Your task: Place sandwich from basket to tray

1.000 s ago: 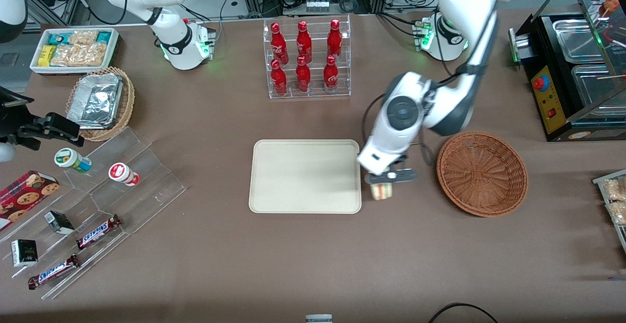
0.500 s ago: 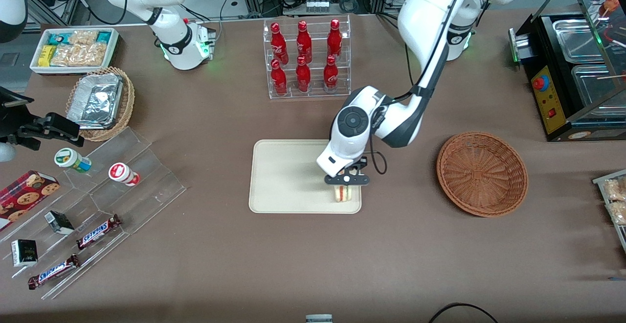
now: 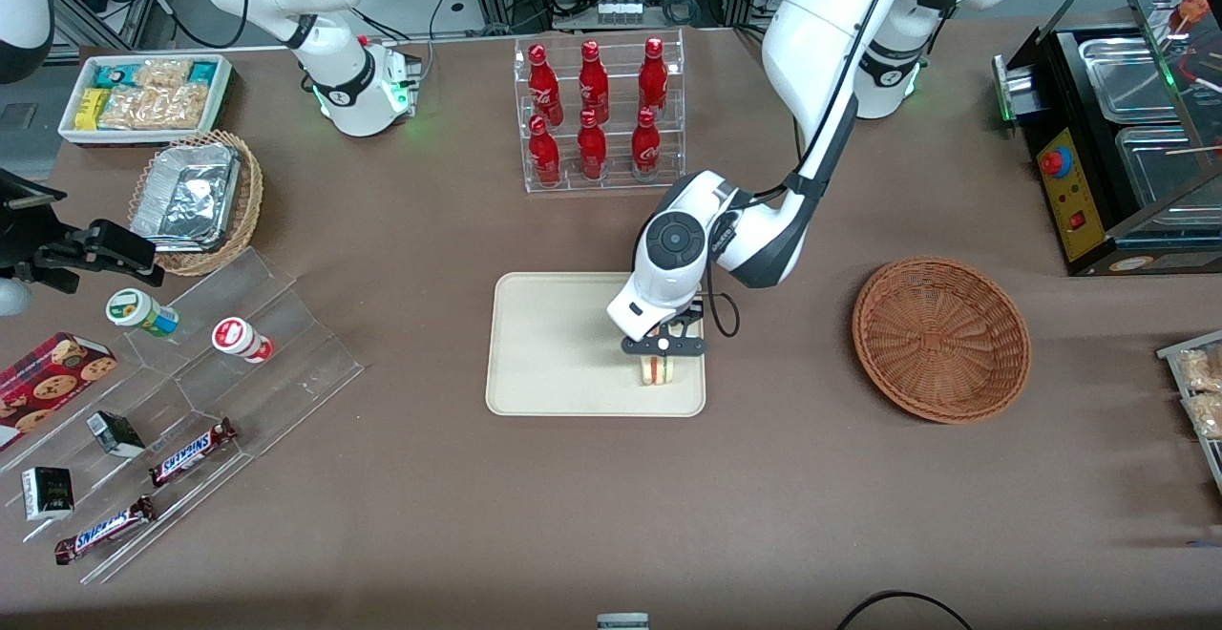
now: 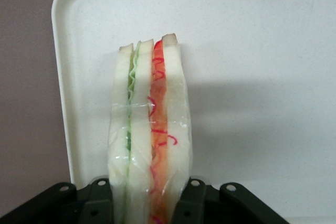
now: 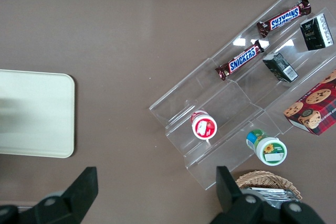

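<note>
Right now the triangular wedge sandwich (image 4: 149, 129) of pale white bread, with its green and red filling layers showing along the cut edge, is pinched on edge in my black two-finger gripper (image 3: 663, 347), one finger pressed against each bread face. Clear wrap shines over the slices in my wrist view. It hangs over the flat cream-beige rectangular tray (image 3: 554, 344) with rounded corners, at the tray's end nearer the working arm and close to the rim nearest the front camera; from my wrist view a tray corner sits just past the sandwich tip. I cannot tell whether its lower edge touches the tray surface or hovers just above it.

So I judge the lift and carry done: the round reddish-brown woven wicker basket (image 3: 940, 338) sits empty, well apart to the side of the tray. What is left is to settle the wedge on the tray, spread my fingers and pull away upward.

My arm reaches out from its base, forearm sloping down toward the front camera, wrist bent so the gripper points straight down over the tray.
</note>
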You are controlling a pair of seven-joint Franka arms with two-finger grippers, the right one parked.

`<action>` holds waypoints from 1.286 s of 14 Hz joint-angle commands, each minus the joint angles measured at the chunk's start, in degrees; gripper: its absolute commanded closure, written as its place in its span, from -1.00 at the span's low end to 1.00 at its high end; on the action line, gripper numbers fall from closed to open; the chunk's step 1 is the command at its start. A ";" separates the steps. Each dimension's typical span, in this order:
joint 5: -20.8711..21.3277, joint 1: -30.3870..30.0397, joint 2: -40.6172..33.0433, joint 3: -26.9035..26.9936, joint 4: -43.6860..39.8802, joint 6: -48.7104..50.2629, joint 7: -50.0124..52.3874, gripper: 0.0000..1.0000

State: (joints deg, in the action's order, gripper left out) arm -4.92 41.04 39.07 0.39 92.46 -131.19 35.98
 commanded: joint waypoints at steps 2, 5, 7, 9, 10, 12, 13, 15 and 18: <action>-0.79 0.62 1.01 0.49 -1.50 -0.03 -0.64 -0.08; -0.88 0.62 0.75 0.49 -1.58 0.06 -0.47 -0.43; -0.79 0.53 -1.00 0.66 -1.50 0.93 0.41 -0.76; -0.88 -0.95 -5.21 1.27 -1.15 6.62 0.59 -1.00; -0.88 -2.44 -8.19 1.71 -1.15 10.83 0.41 -1.00; -0.79 -6.22 -13.99 1.72 -0.54 17.00 -0.38 -1.00; -0.62 -8.76 -16.81 1.72 0.43 19.20 -0.47 -1.00; -0.27 -13.68 -20.68 1.72 1.92 21.41 -0.65 -1.00; 0.09 -18.96 -24.29 1.80 3.07 22.38 -0.73 -1.00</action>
State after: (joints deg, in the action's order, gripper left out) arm -4.97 24.79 17.81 3.00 92.76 -109.33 35.20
